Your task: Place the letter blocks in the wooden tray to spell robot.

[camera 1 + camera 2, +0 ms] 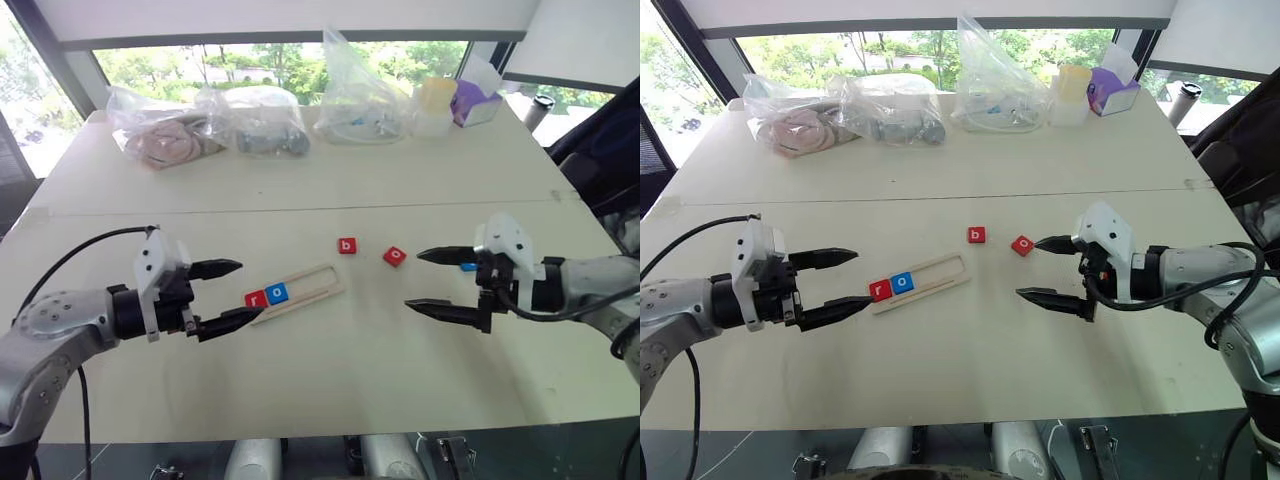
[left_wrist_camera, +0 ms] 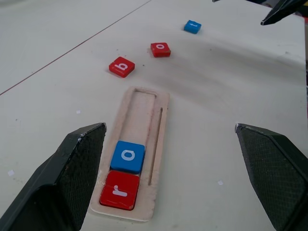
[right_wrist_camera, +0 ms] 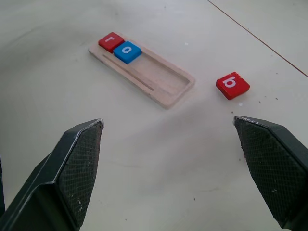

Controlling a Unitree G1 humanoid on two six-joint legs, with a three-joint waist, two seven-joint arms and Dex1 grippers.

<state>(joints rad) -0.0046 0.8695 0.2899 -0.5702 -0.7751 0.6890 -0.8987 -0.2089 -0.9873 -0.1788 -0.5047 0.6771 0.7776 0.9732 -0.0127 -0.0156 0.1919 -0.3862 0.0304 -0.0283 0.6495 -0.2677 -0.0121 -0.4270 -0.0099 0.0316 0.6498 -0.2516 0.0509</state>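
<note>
We judge the red b block [image 1: 347, 245] light, rigid, slick; pinch its side edges. Left gripper [image 1: 235, 294] and right gripper [image 1: 428, 281] gape empty.

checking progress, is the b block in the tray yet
No, the red b block lies on the table beyond the tray, which holds just r and o.

You see a pale table [image 1: 330, 380] seamed across its middle; windows [image 1: 260, 60] behind its far edge admit bright daylight.
</note>
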